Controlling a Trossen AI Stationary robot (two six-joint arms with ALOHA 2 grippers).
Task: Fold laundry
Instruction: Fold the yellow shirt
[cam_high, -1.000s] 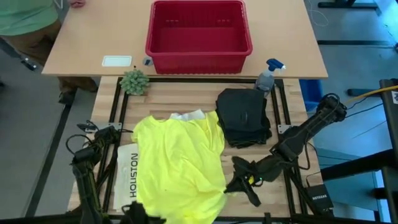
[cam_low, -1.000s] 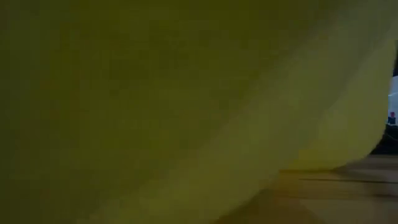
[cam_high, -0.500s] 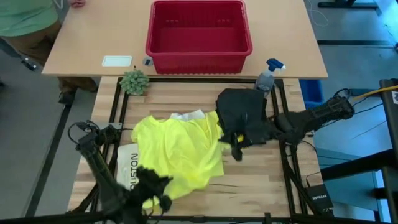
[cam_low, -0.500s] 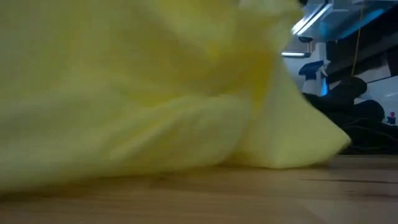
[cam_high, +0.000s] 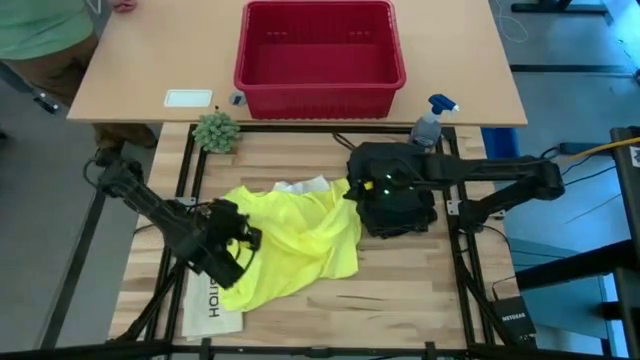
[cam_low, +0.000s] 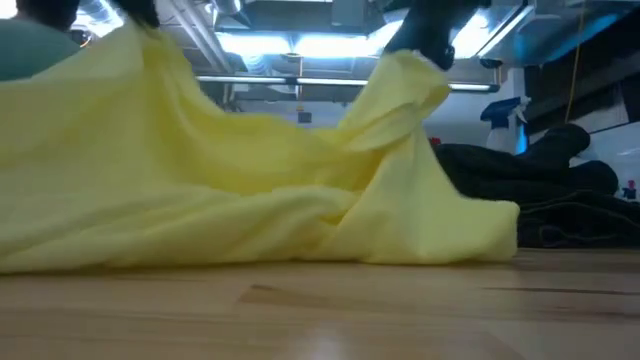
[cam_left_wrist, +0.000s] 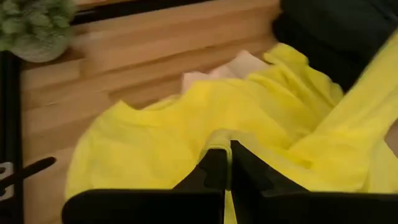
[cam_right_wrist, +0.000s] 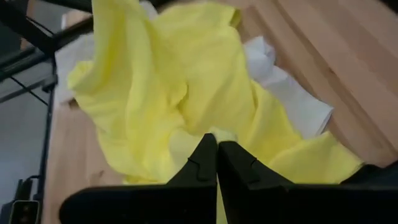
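— Two claws, both pinching the yellow T-shirt (cam_high: 295, 245). The left gripper (cam_high: 232, 240) is closed tight on the shirt's left edge; the right gripper (cam_high: 372, 190) is clamped on its upper right corner, right over the black trousers (cam_high: 395, 195).

— Which way is the shirt running?

— Long axis is lying roughly left to right across the wooden table (cam_high: 400, 290), strung between the two claws. From the left claw the cloth is spreading rightward; from the right claw it is falling away leftward and toward the near edge. Neither arm is nearer, each is already on its own end (wrist views show the fingers (cam_left_wrist: 219, 171) together with a yellow fold between them, same on the right (cam_right_wrist: 211, 163)).

— Condition of the cloth?

— Bunched, not flat. In the low view it is peaking at two lifted points and sagging between, with a loose flap resting on the boards. A white cloth (cam_high: 303, 186) is peeking out from under its far edge.

— So the next move?

— My guess: laying the held edge down at the far edge and letting go to finish the fold.
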